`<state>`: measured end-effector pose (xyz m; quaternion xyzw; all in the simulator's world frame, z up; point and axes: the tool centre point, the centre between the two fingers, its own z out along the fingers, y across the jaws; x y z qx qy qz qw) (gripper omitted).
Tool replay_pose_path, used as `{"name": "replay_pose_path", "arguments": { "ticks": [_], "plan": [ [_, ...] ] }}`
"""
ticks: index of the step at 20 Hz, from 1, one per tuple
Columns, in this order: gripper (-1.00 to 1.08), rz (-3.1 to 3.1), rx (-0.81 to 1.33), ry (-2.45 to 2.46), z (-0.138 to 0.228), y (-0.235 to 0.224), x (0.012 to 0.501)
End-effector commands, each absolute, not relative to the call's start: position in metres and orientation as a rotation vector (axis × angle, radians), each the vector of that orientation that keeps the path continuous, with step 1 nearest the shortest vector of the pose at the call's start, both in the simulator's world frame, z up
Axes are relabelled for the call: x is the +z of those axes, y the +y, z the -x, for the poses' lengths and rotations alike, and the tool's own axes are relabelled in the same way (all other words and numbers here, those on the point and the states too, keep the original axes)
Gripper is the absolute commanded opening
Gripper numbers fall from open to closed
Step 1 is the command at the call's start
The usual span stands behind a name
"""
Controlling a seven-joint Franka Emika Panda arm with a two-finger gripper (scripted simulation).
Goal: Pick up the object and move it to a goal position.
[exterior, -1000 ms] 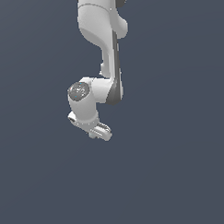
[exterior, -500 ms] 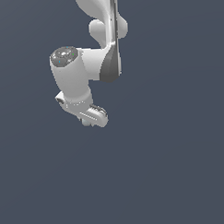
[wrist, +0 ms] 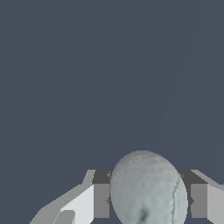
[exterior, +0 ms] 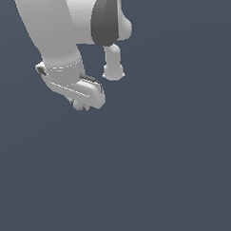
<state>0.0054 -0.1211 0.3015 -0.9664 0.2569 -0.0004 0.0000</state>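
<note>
The gripper [wrist: 146, 199] is closed on the sphere [wrist: 148, 190]: in the wrist view its two fingers [wrist: 101, 199] press against the pale grey-teal ball from either side, the ball filling the gap between them. In the exterior view the sphere [exterior: 79, 105] peeks out just beneath the white hand [exterior: 83, 92], toward that view's upper left. The arm [exterior: 52, 34] descends from the top edge, wrist bent, above a plain dark grey ground.
</note>
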Motion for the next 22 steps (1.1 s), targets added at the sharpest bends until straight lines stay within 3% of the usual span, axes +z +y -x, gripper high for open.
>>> {"name": "replay_pose_path", "arguments": {
  "ticks": [1,11,22],
  "plan": [
    [-1.00,3.037,0.000,0.807,-0.004,-0.124,0.330],
    [-1.00,3.037,0.000,0.805,-0.005,-0.131,0.409],
    [-1.00,3.037,0.000,0.805,-0.007,-0.134,0.434]
  ]
}}
